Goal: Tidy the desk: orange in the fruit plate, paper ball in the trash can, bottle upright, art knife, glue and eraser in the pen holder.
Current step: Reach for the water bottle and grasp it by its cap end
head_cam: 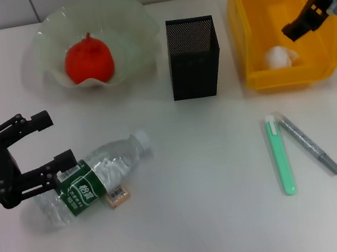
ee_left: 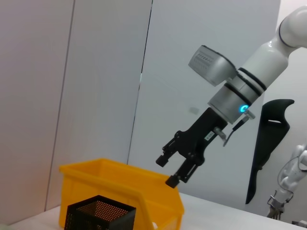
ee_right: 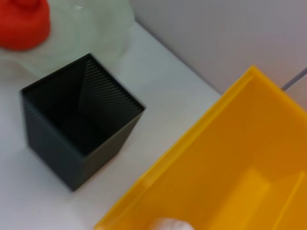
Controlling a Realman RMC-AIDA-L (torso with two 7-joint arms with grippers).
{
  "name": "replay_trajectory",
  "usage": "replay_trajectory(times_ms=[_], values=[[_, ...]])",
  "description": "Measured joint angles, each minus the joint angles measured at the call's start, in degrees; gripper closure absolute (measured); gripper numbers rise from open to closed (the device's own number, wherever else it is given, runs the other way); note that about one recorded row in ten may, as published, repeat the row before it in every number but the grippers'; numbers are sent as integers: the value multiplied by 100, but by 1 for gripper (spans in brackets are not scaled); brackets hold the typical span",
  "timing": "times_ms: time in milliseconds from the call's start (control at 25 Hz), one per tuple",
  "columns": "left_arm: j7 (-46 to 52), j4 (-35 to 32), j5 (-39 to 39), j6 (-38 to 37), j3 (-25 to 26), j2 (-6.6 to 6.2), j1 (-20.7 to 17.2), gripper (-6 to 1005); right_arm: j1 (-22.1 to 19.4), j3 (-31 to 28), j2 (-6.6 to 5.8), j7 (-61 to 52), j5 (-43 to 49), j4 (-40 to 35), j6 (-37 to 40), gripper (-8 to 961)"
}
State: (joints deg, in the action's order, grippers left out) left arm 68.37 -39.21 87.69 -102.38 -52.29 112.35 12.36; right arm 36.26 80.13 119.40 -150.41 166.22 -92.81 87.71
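The left gripper point(head_cam: 50, 140) held its jaws wide above the lying bottle point(head_cam: 94, 178), the eraser point(head_cam: 118, 196) just beside it. The right gripper point(head_cam: 296, 26) hung with jaws apart over the trash can point(head_cam: 253, 56), above the paper ball point(head_cam: 280, 56). The orange point(head_cam: 88, 60) lay in the fruit plate point(head_cam: 130, 17).

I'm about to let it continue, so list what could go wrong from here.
1. The bottle lies on its side with the left gripper open above it; being round, it may roll as the fingers close.
2. The eraser touches the bottle, so lifting could knock it away.
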Motion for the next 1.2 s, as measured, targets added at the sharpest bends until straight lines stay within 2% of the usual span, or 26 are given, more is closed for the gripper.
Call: replay_trajectory(times_ms=[400,600,760,960,1000,1080,1120,1200], values=[[62,25,-3,-96,-19,-89,56,142,136,-79,-6,-192,-550,-788,1763,137],[45,6,5,-170,-31,-107,65,144,286,-113,-13,-429,-716,-622,2379,137],[19,-14,103,-240,-36,-144,83,147,294,-95,-6,-508,-828,-416,2430,138],[99,-217,491,-337,4,-166,179,149,124,-73,-4,-327,-1356,-96,2043,138],[249,-469,584,-325,4,-147,184,149,-101,-53,5,-69,-1578,-86,1738,138],[309,-565,614,-317,4,-141,185,150,-235,-53,6,98,-1738,-82,1586,138],[638,-1005,741,-280,3,-93,180,151,-385,-60,5,271,-1913,-74,1464,138],[1012,-1442,900,-249,5,-51,192,152,-668,-91,0,630,-2232,-56,1263,139]])
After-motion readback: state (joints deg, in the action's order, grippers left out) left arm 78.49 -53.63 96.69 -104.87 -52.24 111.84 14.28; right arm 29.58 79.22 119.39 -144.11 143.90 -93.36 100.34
